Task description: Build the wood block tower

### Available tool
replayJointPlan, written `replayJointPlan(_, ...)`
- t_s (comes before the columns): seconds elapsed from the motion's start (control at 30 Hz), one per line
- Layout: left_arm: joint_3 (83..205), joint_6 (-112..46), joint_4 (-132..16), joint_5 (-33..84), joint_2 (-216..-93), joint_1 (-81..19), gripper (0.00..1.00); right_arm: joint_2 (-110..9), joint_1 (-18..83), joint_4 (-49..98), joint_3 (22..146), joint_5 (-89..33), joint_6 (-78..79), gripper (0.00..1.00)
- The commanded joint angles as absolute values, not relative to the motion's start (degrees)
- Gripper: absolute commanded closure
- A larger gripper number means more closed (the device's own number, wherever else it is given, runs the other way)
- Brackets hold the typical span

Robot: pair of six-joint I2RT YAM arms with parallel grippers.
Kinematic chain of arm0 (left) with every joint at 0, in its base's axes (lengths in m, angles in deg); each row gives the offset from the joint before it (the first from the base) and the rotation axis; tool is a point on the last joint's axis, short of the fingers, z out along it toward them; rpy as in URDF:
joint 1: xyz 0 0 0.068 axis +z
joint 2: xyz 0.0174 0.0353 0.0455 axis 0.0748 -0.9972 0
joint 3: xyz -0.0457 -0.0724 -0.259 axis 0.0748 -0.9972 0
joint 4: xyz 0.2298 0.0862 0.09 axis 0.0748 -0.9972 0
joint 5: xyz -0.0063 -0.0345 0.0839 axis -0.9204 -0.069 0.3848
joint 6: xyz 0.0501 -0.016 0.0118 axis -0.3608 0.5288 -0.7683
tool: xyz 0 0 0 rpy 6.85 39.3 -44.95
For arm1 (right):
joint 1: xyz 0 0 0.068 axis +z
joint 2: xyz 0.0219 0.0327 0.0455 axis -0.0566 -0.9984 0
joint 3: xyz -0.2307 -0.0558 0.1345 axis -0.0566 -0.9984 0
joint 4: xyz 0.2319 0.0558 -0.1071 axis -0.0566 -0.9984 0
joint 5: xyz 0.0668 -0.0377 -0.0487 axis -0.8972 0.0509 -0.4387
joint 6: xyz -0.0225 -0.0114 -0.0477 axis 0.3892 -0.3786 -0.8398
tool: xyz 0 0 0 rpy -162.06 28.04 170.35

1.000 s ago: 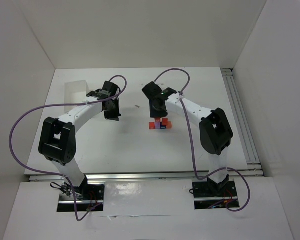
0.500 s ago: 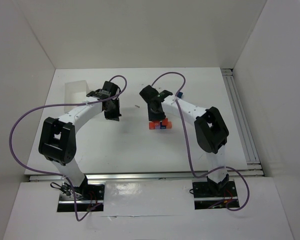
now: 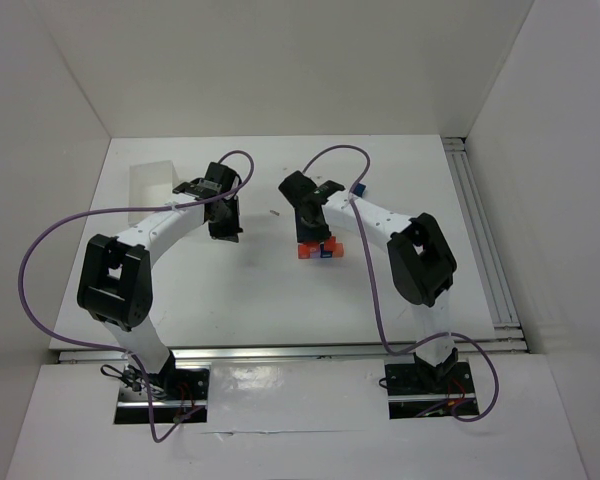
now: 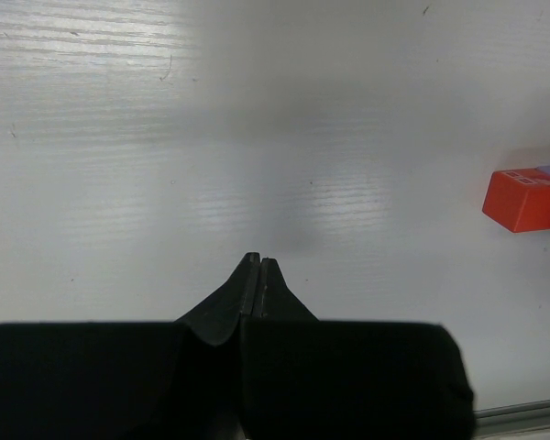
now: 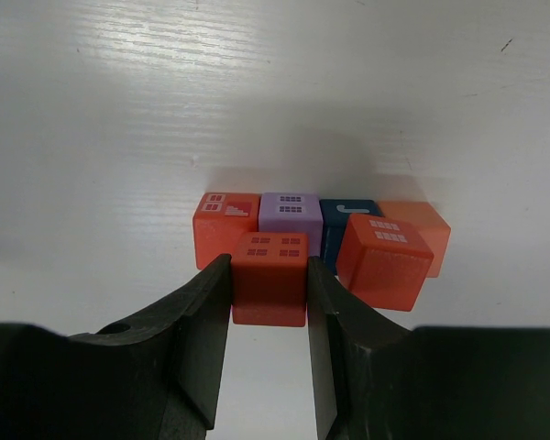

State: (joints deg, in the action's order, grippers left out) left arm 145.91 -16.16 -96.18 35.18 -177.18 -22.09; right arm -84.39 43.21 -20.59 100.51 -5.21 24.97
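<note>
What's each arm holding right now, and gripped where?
Right gripper holds a red block by its two opposite side faces, fingers flat against them. Left gripper is shut on nothing.

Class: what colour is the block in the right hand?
Red; the block shows best in the right wrist view.

A gripped red cube (image 5: 269, 278) is near a red-purple-blue-orange row (image 5: 291, 213) of cubes.

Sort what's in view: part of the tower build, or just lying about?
Tower build:
- red block, clamped in the right gripper
- block row just beneath it

Lying about:
- white tray
- left gripper, shut, holding nothing
</note>
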Motion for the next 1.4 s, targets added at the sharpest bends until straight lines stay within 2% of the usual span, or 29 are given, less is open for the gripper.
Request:
replayJointPlan(0.0, 145.5, -16.6, -95.7, 34.6, -175.0, -21.9, 1.00, -85.1, 43.8, -19.9, 102.2, -5.0, 25.1, 0.66)
replayJointPlan(0.27, 145.5, -16.6, -95.7, 34.6, -175.0, -21.9, 1.00, -85.6, 43.8, -19.9, 102.7, -5.0, 25.1, 0.65)
replayJointPlan(0.43, 145.5, -16.6, -95.7, 34.6, -175.0, -21.9, 1.00, -86.3, 43.8, -19.9, 103.3, -5.0, 25.1, 0.52)
replayJointPlan(0.5, 145.5, -16.6, -95.7, 34.6, -175.0, -21.9, 1.00, -86.3, 43.8, -20.6, 103.8, -5.0, 24.6, 0.50)
replayJointPlan(0.7, 145.5, -16.6, -95.7, 34.6, -175.0, -21.9, 1.00, -84.3, 44.3, -23.2, 109.9, -3.3, 24.1, 0.50)
replayJointPlan(0.8, 145.5, -16.6, -95.7, 34.6, -175.0, -21.9, 1.00, -82.6, 44.3, -24.3, 112.4, 1.5, 24.7, 0.50)
replayJointPlan(0.97, 145.5, -17.2, -95.7, 34.6, -175.0, -21.9, 1.00, -81.5, 38.8, -22.0, 110.7, 2.5, 24.7, 0.50)
replayJointPlan(1.1, 145.5, -17.2, -95.7, 34.6, -175.0, -21.9, 1.00, -84.8, 33.1, -22.0, 112.0, 2.5, 26.1, 0.37)
replayJointPlan(1.37, 145.5, -17.2, -95.7, 35.2, -175.0, -21.9, 1.00, -90.1, 28.6, -16.4, 113.3, -4.3, 29.9, 0.34)
